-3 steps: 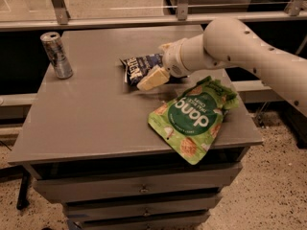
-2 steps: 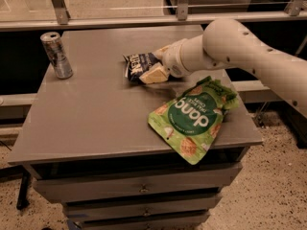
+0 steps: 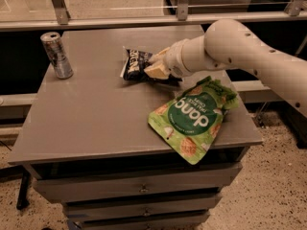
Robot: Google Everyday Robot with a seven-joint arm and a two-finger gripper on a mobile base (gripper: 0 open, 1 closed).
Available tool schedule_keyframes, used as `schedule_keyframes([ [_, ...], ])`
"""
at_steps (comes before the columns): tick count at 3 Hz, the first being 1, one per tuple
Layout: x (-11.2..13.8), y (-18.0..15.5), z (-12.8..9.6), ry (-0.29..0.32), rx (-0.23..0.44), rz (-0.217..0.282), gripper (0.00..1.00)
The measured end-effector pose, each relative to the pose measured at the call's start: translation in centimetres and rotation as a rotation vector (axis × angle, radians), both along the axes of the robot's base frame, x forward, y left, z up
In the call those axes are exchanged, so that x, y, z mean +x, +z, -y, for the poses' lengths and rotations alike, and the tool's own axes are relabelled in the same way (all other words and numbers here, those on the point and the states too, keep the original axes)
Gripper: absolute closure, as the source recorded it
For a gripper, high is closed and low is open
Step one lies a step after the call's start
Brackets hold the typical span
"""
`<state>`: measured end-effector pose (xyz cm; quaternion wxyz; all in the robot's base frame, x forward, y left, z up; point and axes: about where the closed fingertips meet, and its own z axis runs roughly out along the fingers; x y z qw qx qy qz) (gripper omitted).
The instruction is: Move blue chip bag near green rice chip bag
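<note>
The blue chip bag [image 3: 135, 63] is a small crinkled navy bag with white lettering, at the middle of the grey tabletop [image 3: 96, 114]. My gripper [image 3: 157, 65] comes in from the right on a thick white arm. It is shut on the bag's right end, with one pale finger [image 3: 154, 72] in front of the bag. The bag looks tilted and slightly raised. The green rice chip bag [image 3: 194, 119] lies flat at the front right of the table, just below and to the right of the gripper, overhanging the front edge a little.
A silver can [image 3: 56, 54] stands upright at the table's back left corner. The table is a grey drawer cabinet [image 3: 139, 188]. A metal railing [image 3: 120, 20] runs behind it. The white arm [image 3: 249, 56] spans the right side above the green bag.
The gripper has closed further on the blue chip bag. The green bag and the can have not moved.
</note>
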<state>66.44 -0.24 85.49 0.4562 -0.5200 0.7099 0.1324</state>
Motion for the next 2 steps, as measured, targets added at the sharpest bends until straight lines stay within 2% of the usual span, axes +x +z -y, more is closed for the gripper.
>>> schedule_keyframes([
  [1, -0.07, 0.0, 0.12, -0.003, 0.001, -0.001, 1.0],
  [2, -0.12, 0.24, 0.09, 0.0, 0.003, 0.001, 1.0],
])
